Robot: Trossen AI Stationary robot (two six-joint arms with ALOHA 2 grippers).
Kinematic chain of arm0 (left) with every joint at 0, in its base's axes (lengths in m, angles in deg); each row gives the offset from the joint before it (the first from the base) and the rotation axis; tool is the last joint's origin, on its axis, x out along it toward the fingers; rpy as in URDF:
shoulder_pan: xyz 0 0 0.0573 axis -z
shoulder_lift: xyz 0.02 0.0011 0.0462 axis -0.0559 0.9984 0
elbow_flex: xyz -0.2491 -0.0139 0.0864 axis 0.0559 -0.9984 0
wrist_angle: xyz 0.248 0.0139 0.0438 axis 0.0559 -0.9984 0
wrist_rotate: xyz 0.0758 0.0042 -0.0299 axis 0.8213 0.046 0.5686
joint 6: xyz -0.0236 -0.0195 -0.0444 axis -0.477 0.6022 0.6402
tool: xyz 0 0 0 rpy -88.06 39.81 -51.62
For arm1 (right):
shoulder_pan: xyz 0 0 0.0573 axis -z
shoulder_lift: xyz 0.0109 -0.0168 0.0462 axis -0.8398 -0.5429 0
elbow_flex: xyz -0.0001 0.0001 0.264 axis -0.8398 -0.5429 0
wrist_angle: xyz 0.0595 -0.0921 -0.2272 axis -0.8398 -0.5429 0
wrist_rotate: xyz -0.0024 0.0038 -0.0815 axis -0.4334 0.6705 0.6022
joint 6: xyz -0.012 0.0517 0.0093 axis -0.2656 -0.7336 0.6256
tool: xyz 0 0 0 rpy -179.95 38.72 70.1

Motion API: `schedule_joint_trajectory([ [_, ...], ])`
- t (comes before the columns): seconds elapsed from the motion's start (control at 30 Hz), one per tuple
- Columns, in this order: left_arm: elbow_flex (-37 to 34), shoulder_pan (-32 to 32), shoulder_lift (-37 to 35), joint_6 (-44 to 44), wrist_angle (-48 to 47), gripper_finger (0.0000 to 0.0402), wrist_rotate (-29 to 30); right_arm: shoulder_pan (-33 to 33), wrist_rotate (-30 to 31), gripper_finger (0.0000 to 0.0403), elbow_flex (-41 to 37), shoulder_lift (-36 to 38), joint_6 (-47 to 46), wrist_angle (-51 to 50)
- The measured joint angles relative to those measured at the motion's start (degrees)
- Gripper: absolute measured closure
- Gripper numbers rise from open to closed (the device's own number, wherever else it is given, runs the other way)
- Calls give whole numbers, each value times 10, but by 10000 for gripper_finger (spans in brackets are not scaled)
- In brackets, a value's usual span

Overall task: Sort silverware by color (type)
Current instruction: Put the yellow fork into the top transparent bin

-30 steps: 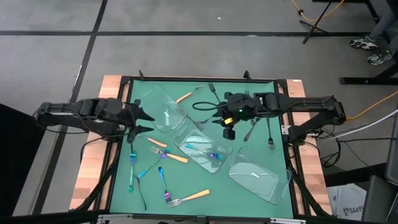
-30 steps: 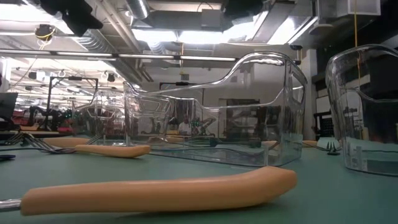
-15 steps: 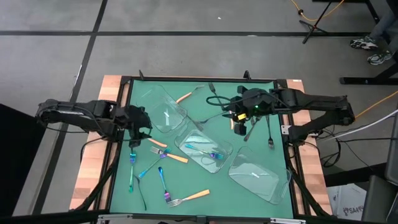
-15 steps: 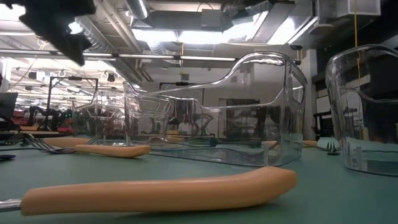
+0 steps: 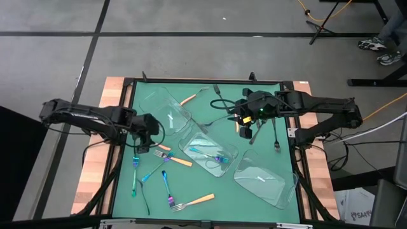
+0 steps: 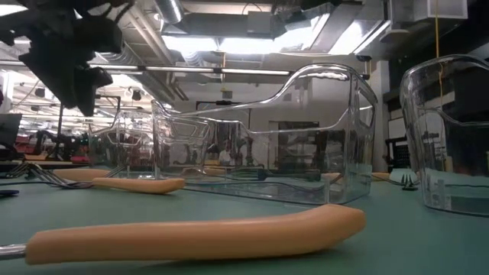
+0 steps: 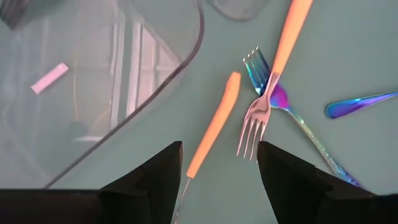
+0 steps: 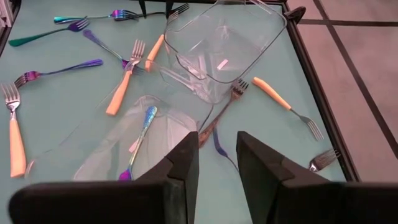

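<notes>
Silverware lies scattered on the green mat: orange-handled forks (image 5: 180, 161) (image 5: 200, 200), iridescent pieces (image 5: 135, 173) (image 5: 166, 184) and dark forks (image 5: 276, 137). An iridescent piece (image 5: 213, 156) lies inside the middle clear tray (image 5: 191, 145). My left gripper (image 5: 149, 131) hovers open beside the left tray (image 5: 166, 111). Its fingers stand on either side of an orange-handled utensil (image 7: 212, 132) on the mat below. My right gripper (image 5: 245, 131) hangs open above a dark fork (image 8: 219, 117) near the far right of the mat. The left gripper (image 6: 69, 47) also shows at upper left in the low view.
A third clear tray (image 5: 264, 178) sits at the near right. Another orange-handled fork (image 7: 273, 68) crosses an iridescent fork (image 7: 283, 102) just beyond the left gripper. An orange handle (image 6: 199, 233) lies close to the low camera. Black frame rails (image 5: 203, 81) border the mat.
My left gripper has moved down and toward the table's right, over the orange-handled utensil by the left tray. My right gripper shifted a little toward the right edge, then stayed still. The silverware and the trays have not moved.
</notes>
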Motion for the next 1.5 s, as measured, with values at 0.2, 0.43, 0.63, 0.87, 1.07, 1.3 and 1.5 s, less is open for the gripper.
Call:
schedule_joint_trajectory([
  [0.2, 0, 0, 52, 0, 0, 198, 0, 0, -1, 307, 0, 0, 0, 0],
  [0.43, 0, 0, 109, 1, 0, 198, 0, 0, -1, 307, 0, 0, 1, 0],
  [0.63, -2, 1, 145, 60, -4, 198, 5, 0, -1, 307, 0, 0, 4, 0],
  [0.87, -37, 20, 149, 134, 3, 198, 38, 0, -2, 307, 0, 0, 16, -1],
  [1.07, -63, 37, 149, 159, 17, 198, 66, 0, -2, 307, 0, 0, 18, -1],
  [1.3, -101, 44, 149, 164, 51, 198, 65, 0, -2, 307, 0, 0, 18, -1],
  [1.5, -125, 44, 146, 165, 80, 199, 64, 0, -3, 307, 0, 0, 18, -1],
])
